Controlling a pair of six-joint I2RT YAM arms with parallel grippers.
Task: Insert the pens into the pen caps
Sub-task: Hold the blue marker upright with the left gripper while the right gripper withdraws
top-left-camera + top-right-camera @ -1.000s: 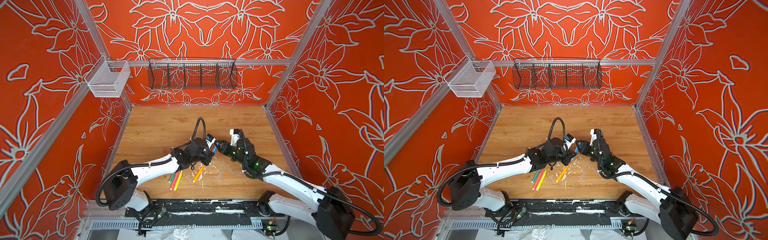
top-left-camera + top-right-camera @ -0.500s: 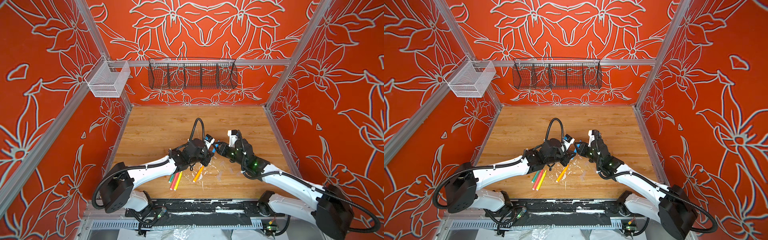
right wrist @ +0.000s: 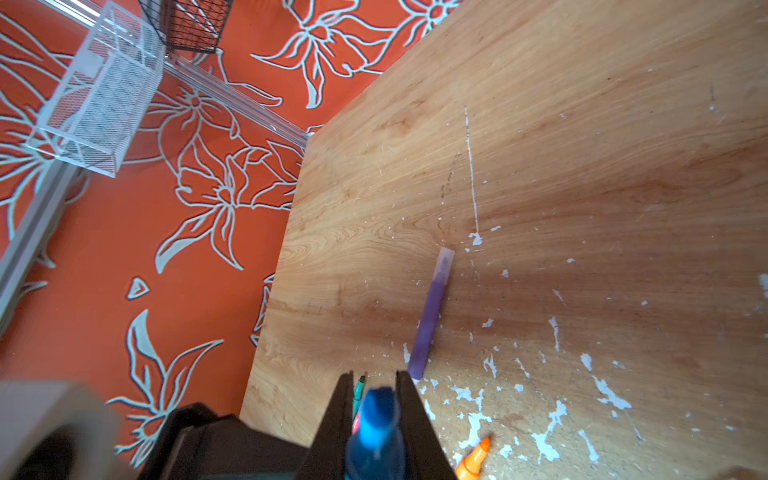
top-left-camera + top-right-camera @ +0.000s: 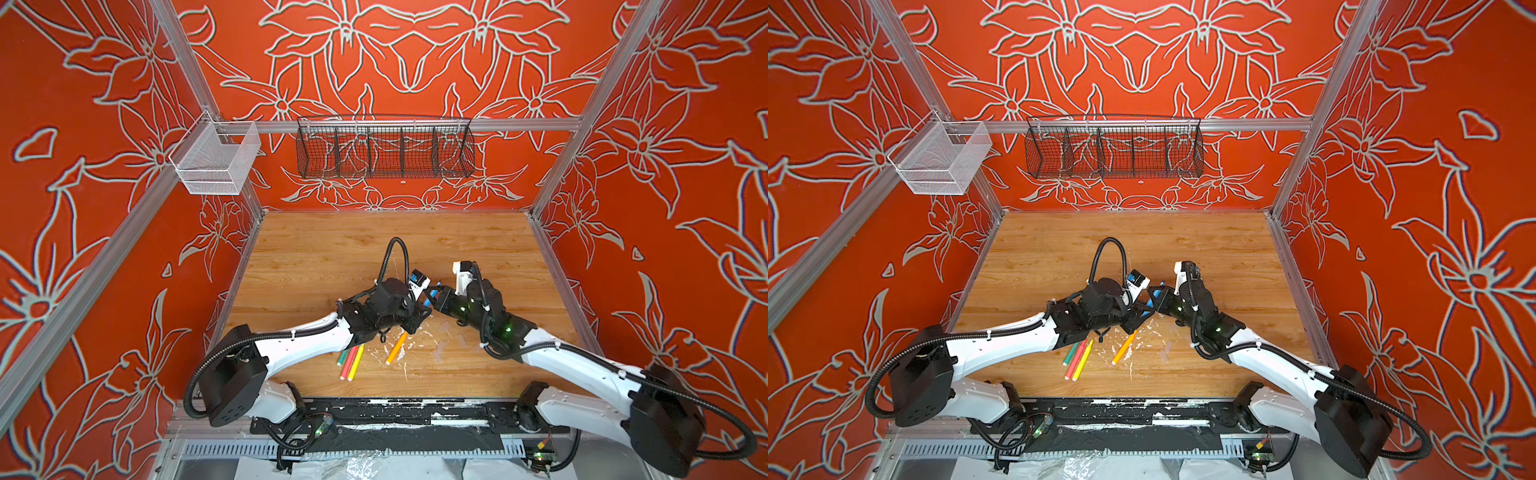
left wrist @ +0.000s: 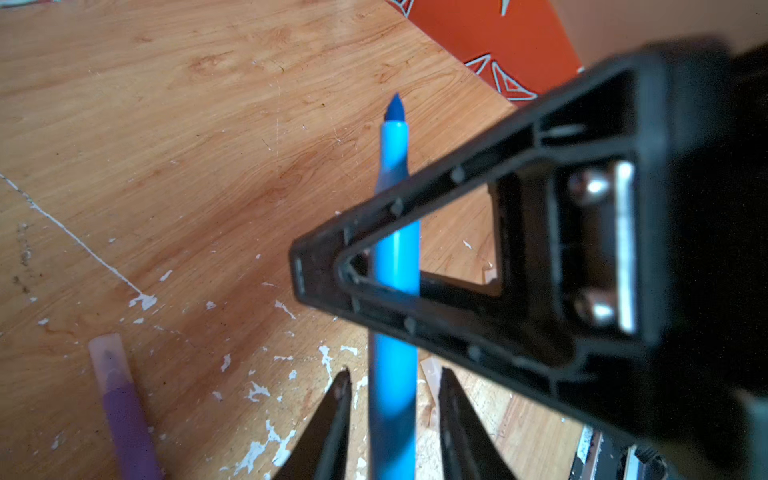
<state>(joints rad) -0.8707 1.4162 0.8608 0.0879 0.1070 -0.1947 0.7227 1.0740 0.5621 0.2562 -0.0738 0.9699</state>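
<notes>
Right gripper [image 3: 374, 388] clamps the blue pen [image 5: 392, 153]; left gripper [image 5: 393, 376] gapes loose around it; purple pen [image 5: 124, 415] lies near it.

Left gripper [image 5: 395, 374] loosened; right gripper [image 3: 374, 376] clamped blue pen [image 5: 392, 145].

**Felt-tip pens, six; clear caps, one fitted**
Blue pen [image 5: 395, 257]: raised above the wooden table [image 4: 332, 249], tip bare. Purple pen [image 3: 426, 328]: flat, lying alone, clear cap [image 3: 444, 262] seated over its tip. Green pen [image 4: 343, 357], pink-red pen [image 4: 349, 363], yellow pen [image 4: 356, 362]: flat, side by side, white plugs toward the near edge. Orange pen [image 4: 396, 348]: flat, just right of these, tip bare. Loose clear caps [image 4: 441, 347]: faint, right of the orange pen.
</notes>
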